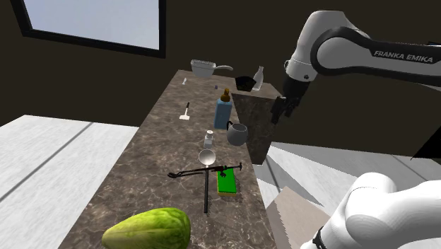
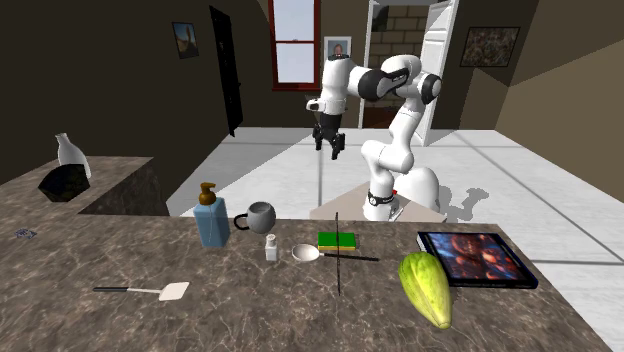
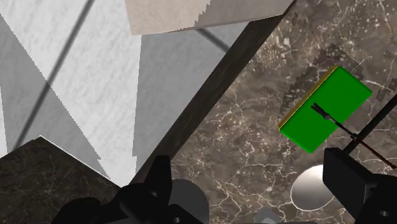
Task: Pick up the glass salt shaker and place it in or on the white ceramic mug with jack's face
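The salt shaker (image 1: 208, 139) (image 2: 271, 247) is a small clear bottle with a pale cap, upright on the brown marble counter (image 1: 155, 163). Just beside it stands the mug (image 1: 237, 133) (image 2: 259, 216), drawn plain grey, with its handle toward the blue soap bottle. My black gripper (image 1: 283, 109) (image 2: 329, 143) hangs high in the air, off the counter's edge on the shoulder view's right, well apart from both. In the wrist view its fingers (image 3: 162, 184) stand wide apart around nothing, and the gripper (image 3: 254, 188) looks down on the counter edge.
A blue soap dispenser (image 1: 222, 109) stands behind the mug. A green sponge (image 1: 226, 182) (image 3: 324, 108), a metal spoon (image 1: 206, 157) (image 3: 313, 189) and thin black rods lie near the shaker. A green melon (image 1: 148, 230), a tablet (image 2: 472, 257) and a white spatula (image 2: 150, 291) lie farther off.
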Tool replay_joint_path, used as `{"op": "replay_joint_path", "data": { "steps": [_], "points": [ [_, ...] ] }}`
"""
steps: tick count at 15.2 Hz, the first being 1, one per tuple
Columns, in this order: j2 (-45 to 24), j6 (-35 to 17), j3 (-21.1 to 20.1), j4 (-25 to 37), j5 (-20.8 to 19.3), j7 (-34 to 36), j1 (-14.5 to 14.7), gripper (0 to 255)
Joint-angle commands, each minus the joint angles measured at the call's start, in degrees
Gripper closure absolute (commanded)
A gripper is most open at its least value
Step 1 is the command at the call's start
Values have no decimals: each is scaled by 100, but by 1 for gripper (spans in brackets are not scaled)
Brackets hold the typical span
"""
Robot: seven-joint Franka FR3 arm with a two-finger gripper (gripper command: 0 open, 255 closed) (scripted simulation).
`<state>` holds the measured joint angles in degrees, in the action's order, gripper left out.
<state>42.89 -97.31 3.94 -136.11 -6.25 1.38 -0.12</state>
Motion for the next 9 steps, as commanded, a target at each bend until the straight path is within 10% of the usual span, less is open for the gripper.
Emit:
{"op": "replay_joint_path", "data": {
  "steps": [1, 9],
  "points": [
    [0, 0, 0, 0, 0, 0, 0, 0],
    [-1602, -1194, -222, 358, 62, 527, 62, 0]
  ]
}}
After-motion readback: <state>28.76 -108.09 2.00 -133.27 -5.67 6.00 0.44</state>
